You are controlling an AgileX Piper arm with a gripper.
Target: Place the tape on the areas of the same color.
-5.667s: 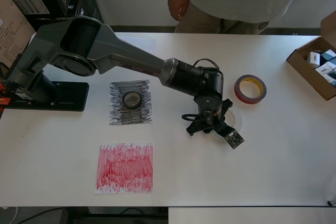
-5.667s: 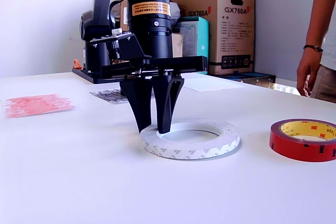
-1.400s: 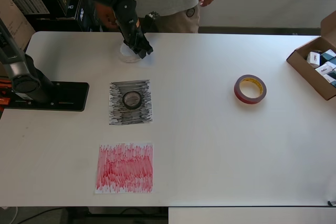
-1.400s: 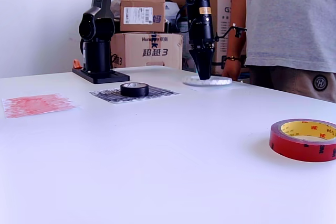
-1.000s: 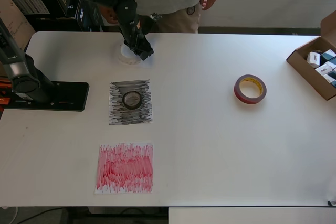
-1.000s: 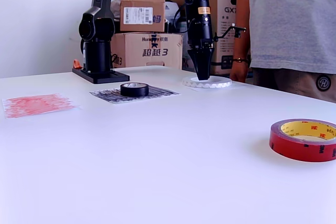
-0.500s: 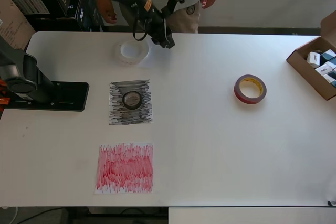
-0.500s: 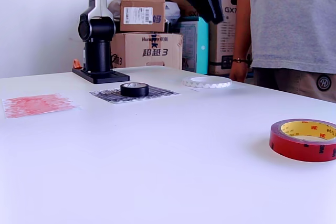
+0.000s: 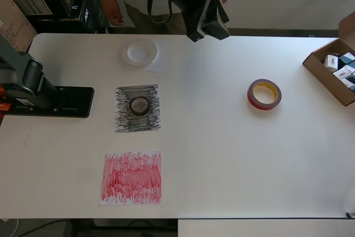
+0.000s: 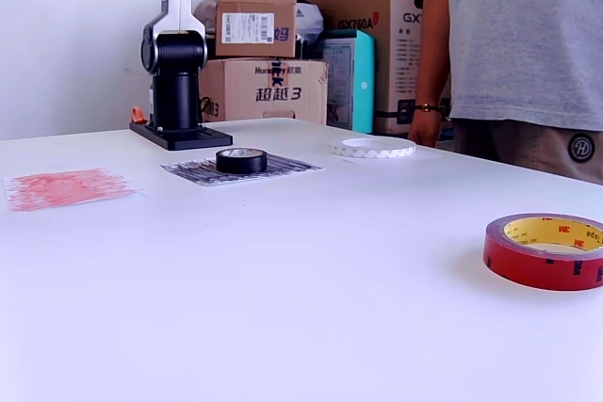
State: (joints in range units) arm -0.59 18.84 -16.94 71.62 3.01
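Note:
The white tape ring (image 9: 140, 53) lies flat on the plain white sheet (image 9: 159, 65) near the table's far edge; the exterior view shows the ring (image 10: 372, 147) with nothing touching it. The small black roll (image 9: 139, 104) sits on the black scribbled sheet (image 9: 123, 120). The dark-red roll (image 9: 264, 94) rests on bare table at the overhead view's right, far from the red scribbled sheet (image 9: 132, 177). My gripper (image 9: 208, 29) is raised high, close under the overhead camera, right of the white ring, holding nothing. It is dark and blurred, and out of the exterior view.
The arm's base (image 9: 50, 101) stands at the overhead view's left. A brown carton (image 9: 333, 73) of small boxes sits at the right edge. A person (image 10: 518, 44) stands at the table's far side, a hand (image 9: 113, 15) near the white ring. Stacked cartons (image 10: 264, 44) are behind.
The gripper carried the white ring from the table's middle to the white sheet, let it go, then rose and swung toward the overhead view's right, leaving the exterior view.

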